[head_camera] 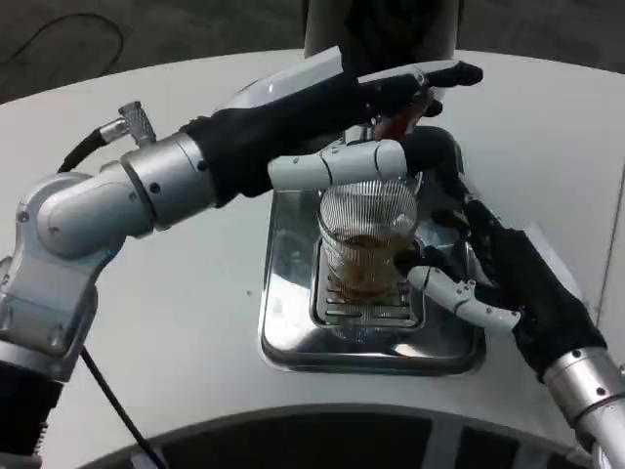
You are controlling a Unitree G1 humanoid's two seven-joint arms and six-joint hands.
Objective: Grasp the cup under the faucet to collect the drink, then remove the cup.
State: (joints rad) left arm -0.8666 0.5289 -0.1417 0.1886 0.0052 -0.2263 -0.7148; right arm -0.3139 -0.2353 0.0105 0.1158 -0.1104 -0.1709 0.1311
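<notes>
The ribbed glass cup (369,244) stands on the drip tray (293,332) grate, part-filled with brown drink. The right hand (479,278) is open at its right side. The left hand (381,117) reaches over the dispenser lever; its grasp cannot be determined. Risk: spillage if the cup tilts on withdrawal.

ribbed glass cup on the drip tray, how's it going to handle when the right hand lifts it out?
Probably rigid and breakable: the cup looks like clear ribbed glass. Ribs should give the right hand, still open beside the cup, some grip, though it may be wet. Brown drink fills only the bottom, so weight sits low; still likely to slosh if tilted leaving the drip tray.
</notes>
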